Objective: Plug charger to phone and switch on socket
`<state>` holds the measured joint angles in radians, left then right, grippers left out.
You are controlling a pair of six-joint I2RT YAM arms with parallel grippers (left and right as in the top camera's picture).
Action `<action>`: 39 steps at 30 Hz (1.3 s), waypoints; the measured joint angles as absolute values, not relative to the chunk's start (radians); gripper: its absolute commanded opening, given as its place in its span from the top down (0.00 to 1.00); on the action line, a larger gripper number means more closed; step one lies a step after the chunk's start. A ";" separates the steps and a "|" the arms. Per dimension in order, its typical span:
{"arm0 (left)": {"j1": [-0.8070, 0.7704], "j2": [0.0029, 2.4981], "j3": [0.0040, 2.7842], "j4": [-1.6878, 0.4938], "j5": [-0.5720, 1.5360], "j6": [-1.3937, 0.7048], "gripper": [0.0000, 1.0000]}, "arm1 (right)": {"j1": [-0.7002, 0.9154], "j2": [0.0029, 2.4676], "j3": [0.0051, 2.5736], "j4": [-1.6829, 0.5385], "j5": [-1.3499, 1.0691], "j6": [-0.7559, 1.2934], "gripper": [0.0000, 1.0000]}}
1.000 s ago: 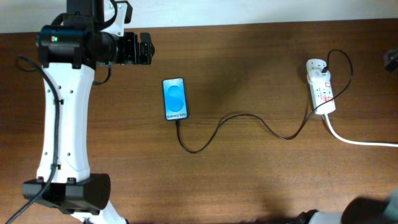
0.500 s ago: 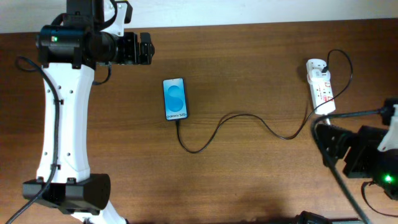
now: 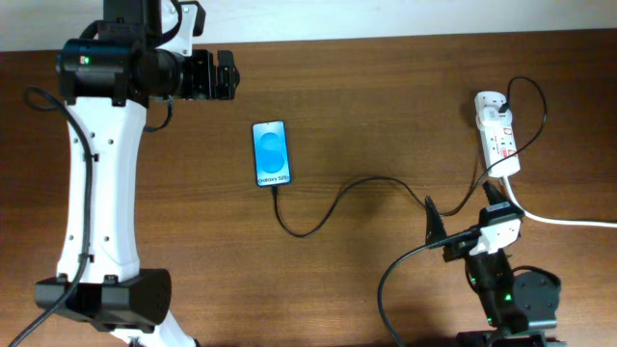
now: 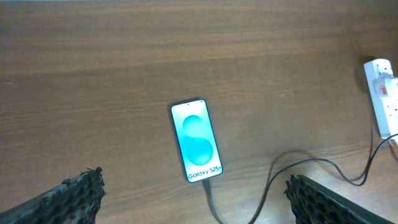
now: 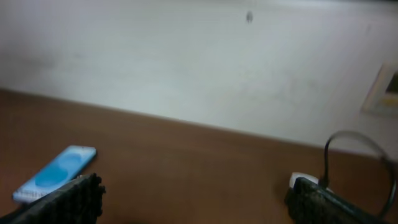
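Hovering with jaws spread and empty, our left gripper looks down on the phone, lying screen-up and lit on the table. Our right gripper, likewise spread wide and holding nothing, sits near the socket at the right end. We see the charger curving from the phone's lower edge to the socket.

Left of the slim blue-screened phone we see the long white-shelled left arm, with round black joints, small dark screws, a green light and a thin black cable. Lower right of the phone, the black right arm has a white block and a green light. The finger pads are black with a honeycomb texture.
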<state>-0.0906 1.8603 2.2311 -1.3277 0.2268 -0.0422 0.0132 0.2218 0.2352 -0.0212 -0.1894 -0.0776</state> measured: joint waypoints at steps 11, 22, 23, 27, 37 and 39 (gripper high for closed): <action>-0.091 1.860 2.231 -1.328 0.227 -0.042 0.01 | 0.014 0.016 0.013 -0.060 -0.157 -0.079 0.02; -0.091 1.860 2.231 -1.328 0.227 -0.042 0.01 | 0.014 0.016 0.013 -0.060 -0.157 -0.077 0.02; -0.091 1.860 2.231 -1.328 0.226 -0.042 0.01 | 0.014 0.016 0.013 -0.060 -0.157 -0.078 0.02; -0.091 1.854 2.215 -1.306 0.152 -0.042 0.01 | 0.014 0.016 0.013 -0.060 -0.157 -0.078 0.02; -0.088 1.092 1.063 -0.373 0.121 0.153 0.01 | 0.015 0.013 0.013 -0.060 -0.154 -0.078 0.02; -0.079 0.919 0.815 -0.222 0.121 0.170 0.01 | 0.015 0.012 0.013 -0.060 -0.154 -0.078 0.02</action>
